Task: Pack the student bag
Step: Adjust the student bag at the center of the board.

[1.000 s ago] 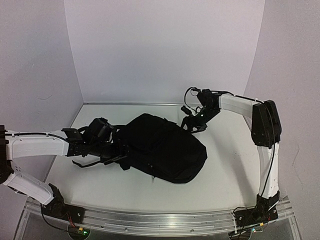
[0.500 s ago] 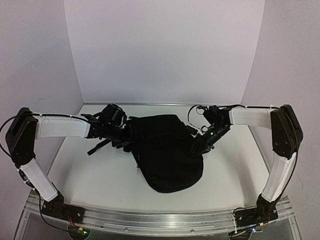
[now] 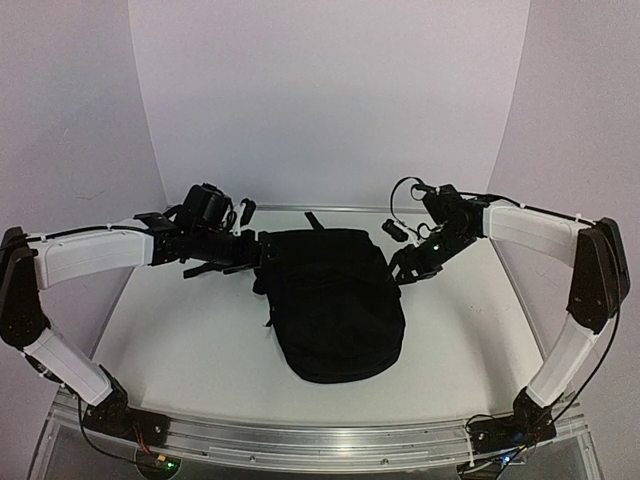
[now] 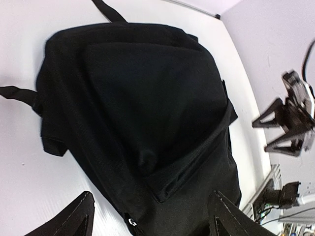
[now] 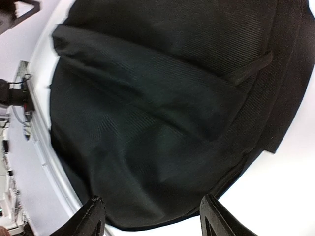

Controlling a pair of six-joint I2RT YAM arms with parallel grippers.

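The student bag (image 3: 335, 300) is a large soft black backpack lying flat in the middle of the white table, top loop (image 3: 312, 218) toward the back wall. My left gripper (image 3: 248, 256) hovers at its upper left corner, open; in the left wrist view the bag (image 4: 142, 108) fills the frame and the gripper (image 4: 152, 221) holds nothing. My right gripper (image 3: 405, 270) is at the bag's upper right edge, open. In the right wrist view the gripper (image 5: 155, 219) stands over the bag's fabric (image 5: 162, 98) without pinching it. The right gripper (image 4: 288, 123) also shows in the left wrist view.
The white table (image 3: 200, 340) is walled at the back and both sides. An aluminium rail (image 3: 320, 435) with both arm bases runs along the near edge. A black strap (image 4: 15, 92) lies on the table beside the bag.
The bag has swung from lying slanted to lying straight, top toward the back wall. Both arms moved to its far corners, and both grippers closed partway then opened again.
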